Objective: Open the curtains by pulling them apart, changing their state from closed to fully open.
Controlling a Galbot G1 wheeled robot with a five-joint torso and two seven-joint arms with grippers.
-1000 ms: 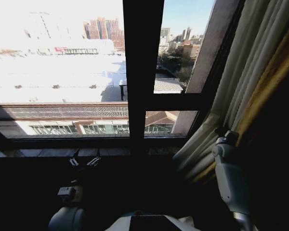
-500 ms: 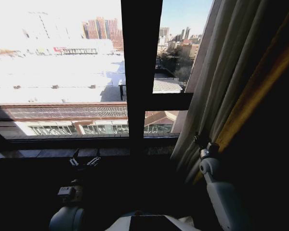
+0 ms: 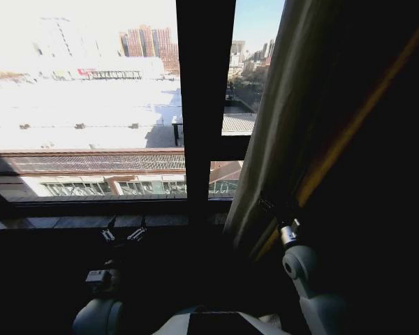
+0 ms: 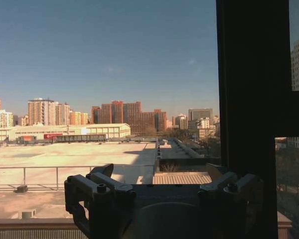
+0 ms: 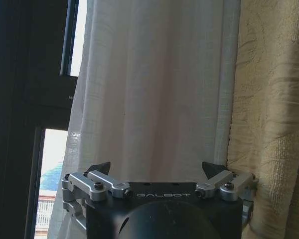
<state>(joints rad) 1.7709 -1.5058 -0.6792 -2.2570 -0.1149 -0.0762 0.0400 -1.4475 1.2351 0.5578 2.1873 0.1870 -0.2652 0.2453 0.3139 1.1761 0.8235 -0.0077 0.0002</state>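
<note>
Right wrist view: right gripper (image 5: 156, 171) fingers spread, facing curtain (image 5: 154, 89).

Right gripper (image 5: 158, 172): black housing, white "GALBOT" lettering on the front edge, silver machined finger links with dark screw heads, black pointed fingertips (image 5: 100, 168). Left gripper (image 4: 159, 175): same build, dark body, metal links with round bolt heads, in shadow. Head view: both arms are white rounded shells; right arm (image 3: 309, 286) has a ball-shaped joint, left arm (image 3: 98, 310) carries a small grey block.
</note>
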